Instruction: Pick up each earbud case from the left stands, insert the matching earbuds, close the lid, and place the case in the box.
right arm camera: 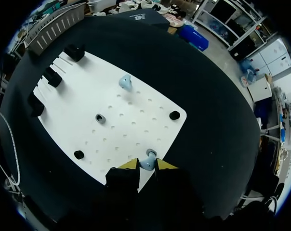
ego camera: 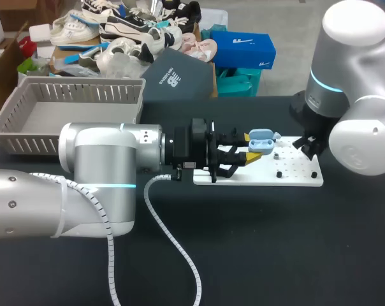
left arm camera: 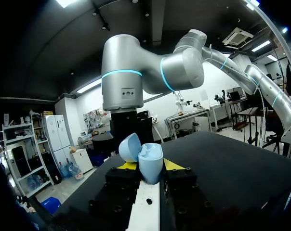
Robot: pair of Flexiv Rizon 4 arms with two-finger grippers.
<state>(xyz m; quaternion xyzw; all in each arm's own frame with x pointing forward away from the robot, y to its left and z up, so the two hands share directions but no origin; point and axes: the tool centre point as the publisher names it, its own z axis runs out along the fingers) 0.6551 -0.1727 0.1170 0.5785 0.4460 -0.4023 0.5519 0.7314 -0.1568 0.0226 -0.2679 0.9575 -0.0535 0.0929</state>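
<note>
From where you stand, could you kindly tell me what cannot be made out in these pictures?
- Head view: the right gripper is largely hidden under the right arm.
- Right wrist view: the earbud at the gripper is too small to tell its side; the box is cut off by the rim.

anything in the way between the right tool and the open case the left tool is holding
Nothing visible blocks it. Only the white board lies between the right tool and the open case in the left tool, carrying a low grey ring and a loose earbud; neither stands tall.
</note>
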